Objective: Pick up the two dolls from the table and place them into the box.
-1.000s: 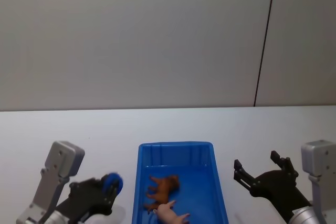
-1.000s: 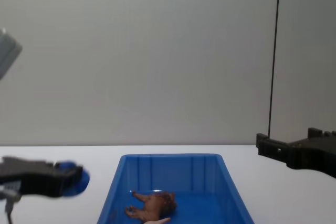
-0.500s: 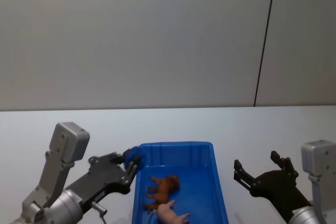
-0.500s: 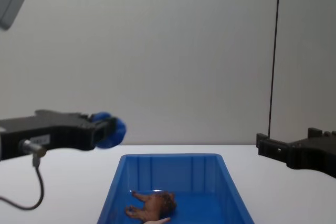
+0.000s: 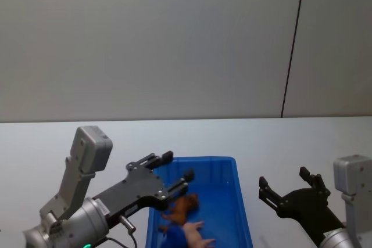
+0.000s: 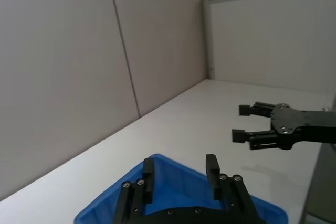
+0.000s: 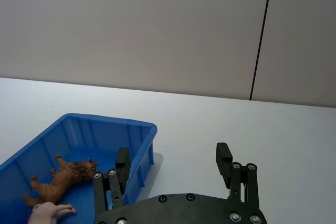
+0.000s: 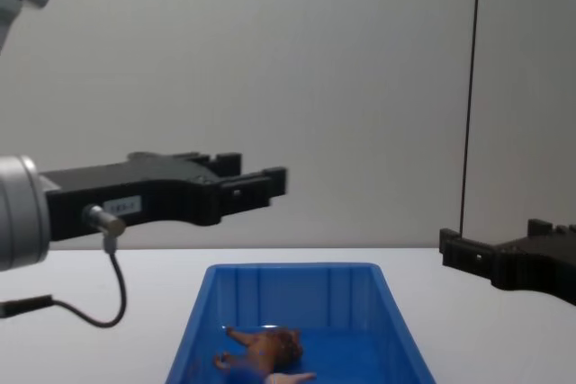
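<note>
White and bare, the counter (image 5: pixel 302 143) is seen running back to a plain grey wall (image 5: pixel 145 45), which is crossed by one thin dark vertical seam (image 5: pixel 293 45) on the right. A pale framed partition (image 6: pixel 273 30) is seen at the far side in the left wrist view. The blue box (image 5: pixel 200 164) is set on the counter between the two arms. Both dolls are found lying inside it: the brown lion (image 5: pixel 183 207) on its side on the floor of the box, and the pink pig (image 5: pixel 196 235) just beside it at the near end, touching or almost touching it. The left claw (image 5: pixel 172 172) is held raised over the left rim of the box, its fingers spread and nothing between them. The right claw (image 5: pixel 285 193) is held above the counter to the right of the box, apart from it, fingers likewise spread and empty.
</note>
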